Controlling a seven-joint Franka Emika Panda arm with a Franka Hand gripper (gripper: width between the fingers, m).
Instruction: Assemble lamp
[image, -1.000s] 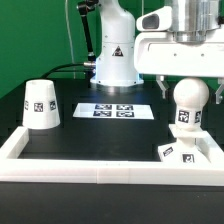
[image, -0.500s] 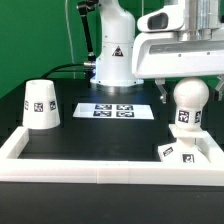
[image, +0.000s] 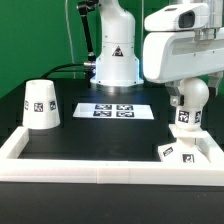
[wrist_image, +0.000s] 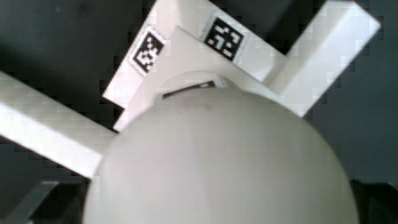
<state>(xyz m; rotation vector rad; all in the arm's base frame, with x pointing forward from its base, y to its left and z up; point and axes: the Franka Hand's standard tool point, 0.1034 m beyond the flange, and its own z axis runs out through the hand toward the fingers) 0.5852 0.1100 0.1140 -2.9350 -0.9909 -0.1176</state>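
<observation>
The lamp's ball-topped bulb (image: 190, 108) stands upright on the flat square base (image: 186, 152) at the exterior view's right, inside the white frame. My gripper (image: 190, 90) is over the bulb's ball, with one jaw on each side. In the wrist view the bulb (wrist_image: 214, 150) fills the gap between the jaws of the gripper (wrist_image: 217, 205). Only dark finger edges show at the sides, and they look spread wide. The tagged base (wrist_image: 187, 45) lies beyond it. The cup-shaped shade (image: 40, 105) stands mouth down at the exterior view's left, far from the gripper.
The marker board (image: 113, 110) lies flat at the back middle. A low white frame wall (image: 90, 172) runs along the front and both sides. The robot's white pedestal (image: 116, 55) stands behind the marker board.
The arm has turned the hand in place. The hand was above the bulb and is still there, with the jaws either side of the ball. Bulb, base and shade have not moved.
</observation>
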